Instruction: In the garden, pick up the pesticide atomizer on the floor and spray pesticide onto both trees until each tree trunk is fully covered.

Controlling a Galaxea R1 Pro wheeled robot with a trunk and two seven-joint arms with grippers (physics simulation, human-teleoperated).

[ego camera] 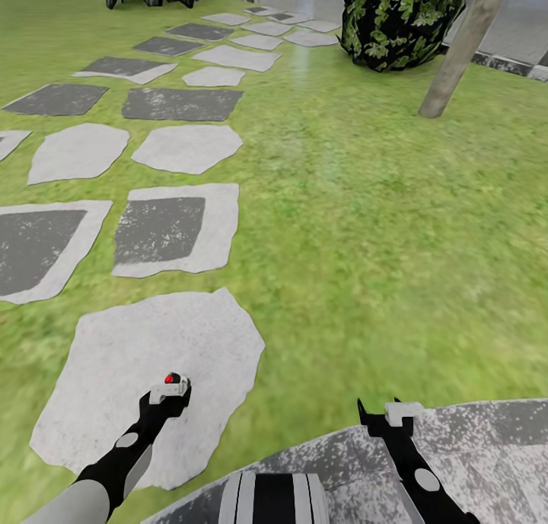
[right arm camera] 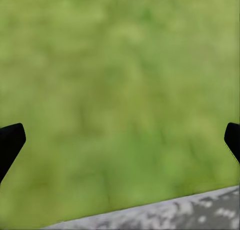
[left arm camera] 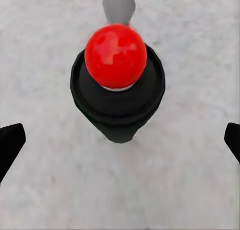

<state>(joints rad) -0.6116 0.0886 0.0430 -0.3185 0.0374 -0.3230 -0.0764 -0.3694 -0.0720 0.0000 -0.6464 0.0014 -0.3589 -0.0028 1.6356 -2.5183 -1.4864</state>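
Atomizer (left arm camera: 118,84) is standing upright on a pale slab (ego camera: 114,357), ungrasped, left gripper (ego camera: 172,391) hovering directly above with fingers (left arm camera: 10,145) spread wide; right gripper (ego camera: 387,417) is idling released over grass (right arm camera: 120,79); pickup and both trunks are remaining.

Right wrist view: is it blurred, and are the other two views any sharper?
Right wrist view: green grass lawn is a soft smear. Left wrist view: the small dark cylindrical bottle with a red top is crisp-edged, casting hardly any shadow on the pale grey stone slab. Head view: even lighting, lawn mildly soft.
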